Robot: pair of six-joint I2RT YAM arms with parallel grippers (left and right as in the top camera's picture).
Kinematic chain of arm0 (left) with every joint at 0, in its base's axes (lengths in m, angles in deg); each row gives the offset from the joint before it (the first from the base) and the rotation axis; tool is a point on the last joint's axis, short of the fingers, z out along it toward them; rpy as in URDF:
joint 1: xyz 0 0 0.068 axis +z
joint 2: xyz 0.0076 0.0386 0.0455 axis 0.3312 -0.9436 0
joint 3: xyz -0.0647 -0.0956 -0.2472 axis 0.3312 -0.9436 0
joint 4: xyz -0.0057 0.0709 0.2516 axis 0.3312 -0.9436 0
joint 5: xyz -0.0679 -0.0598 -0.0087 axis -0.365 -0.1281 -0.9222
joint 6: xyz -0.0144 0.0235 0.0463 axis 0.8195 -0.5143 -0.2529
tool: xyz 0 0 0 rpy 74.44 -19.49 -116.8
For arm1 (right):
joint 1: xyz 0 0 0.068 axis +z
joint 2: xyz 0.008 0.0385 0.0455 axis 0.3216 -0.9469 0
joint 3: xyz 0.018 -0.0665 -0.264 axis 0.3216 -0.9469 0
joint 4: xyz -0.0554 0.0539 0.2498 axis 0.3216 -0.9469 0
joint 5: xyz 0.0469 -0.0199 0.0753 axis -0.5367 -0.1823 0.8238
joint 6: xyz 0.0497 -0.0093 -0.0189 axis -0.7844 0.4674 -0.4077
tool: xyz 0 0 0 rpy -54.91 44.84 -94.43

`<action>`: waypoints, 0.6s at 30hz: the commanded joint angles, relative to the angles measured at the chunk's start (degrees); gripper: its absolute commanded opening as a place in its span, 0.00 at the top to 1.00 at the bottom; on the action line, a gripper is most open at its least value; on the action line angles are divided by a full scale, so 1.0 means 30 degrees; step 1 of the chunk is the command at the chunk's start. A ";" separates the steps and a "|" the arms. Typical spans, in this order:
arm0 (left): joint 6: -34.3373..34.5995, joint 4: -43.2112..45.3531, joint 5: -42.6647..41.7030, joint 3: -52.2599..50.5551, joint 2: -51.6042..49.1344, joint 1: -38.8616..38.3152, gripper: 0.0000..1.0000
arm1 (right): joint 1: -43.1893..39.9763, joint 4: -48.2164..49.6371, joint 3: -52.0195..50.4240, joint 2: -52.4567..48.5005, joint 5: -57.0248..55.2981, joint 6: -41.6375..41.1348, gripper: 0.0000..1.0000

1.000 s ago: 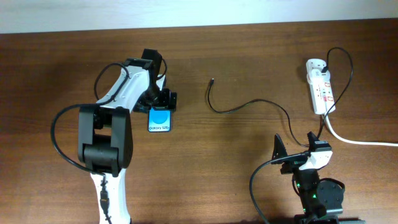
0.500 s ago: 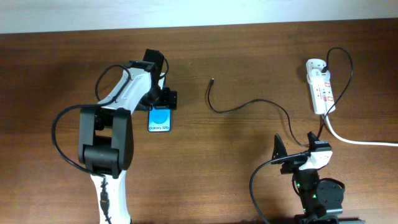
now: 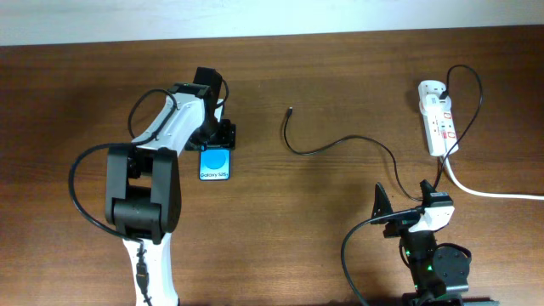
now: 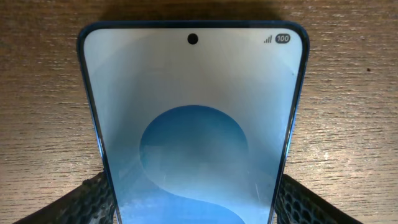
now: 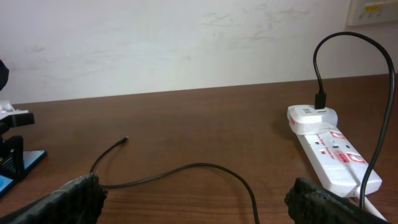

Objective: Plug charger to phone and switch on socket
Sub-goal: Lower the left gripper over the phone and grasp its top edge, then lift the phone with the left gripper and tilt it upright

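Observation:
The phone (image 3: 217, 163) lies flat on the table with its blue screen up, and it fills the left wrist view (image 4: 193, 124). My left gripper (image 3: 217, 138) is shut around the phone's middle, with one finger against each long side (image 4: 193, 208). The charger (image 3: 340, 142) is a thin black cable. Its free plug tip (image 3: 291, 110) lies on the table right of the phone, and the other end goes into the socket (image 3: 439, 119). My right gripper (image 3: 404, 202) is open and empty at the front right. The charger (image 5: 199, 165) and the socket (image 5: 333, 152) lie beyond its fingers (image 5: 199, 202).
The socket's thick white cord (image 3: 489, 192) runs off the right edge of the table. A pale wall stands behind the table's far edge (image 5: 186, 43). The left arm's body (image 3: 144, 187) stretches from the front left toward the phone.
My left gripper and the phone have shifted slightly left and toward the front. The right arm, the charger and the socket have not moved.

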State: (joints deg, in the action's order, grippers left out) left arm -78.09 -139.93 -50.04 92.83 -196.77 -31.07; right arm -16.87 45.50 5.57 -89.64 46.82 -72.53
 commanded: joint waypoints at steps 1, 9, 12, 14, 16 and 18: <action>0.0160 -0.0284 -0.1428 -0.0714 -0.1042 0.0051 0.34 | 0.0131 -0.0015 -0.0146 0.0124 -0.0029 -0.0087 0.02; 0.0153 -0.3606 -0.1421 0.2390 -0.1035 0.0051 0.39 | 0.0131 -0.0015 -0.0146 0.0124 -0.0029 -0.0087 0.02; 0.0153 -0.4575 -0.1421 0.3599 -0.1035 0.0051 0.39 | 0.0131 -0.0015 -0.0146 0.0124 -0.0029 -0.0087 0.02; 0.0153 -0.4976 -0.1428 0.4473 -0.1035 0.0051 0.40 | 0.0131 -0.0015 -0.0146 0.0124 -0.0029 -0.0087 0.02; 0.0153 -0.5486 -0.1428 0.5785 -0.1035 0.0051 0.42 | 0.0131 -0.0015 -0.0146 0.0124 -0.0029 -0.0087 0.02; 0.0153 -0.5894 -0.1443 0.7016 -0.1035 0.0051 0.64 | 0.0131 -0.0015 -0.0146 0.0124 -0.0029 -0.0087 0.02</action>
State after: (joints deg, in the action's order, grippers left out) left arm -78.13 -156.58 -53.51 108.78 -199.85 -31.00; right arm -16.87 45.50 5.57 -89.64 46.82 -72.55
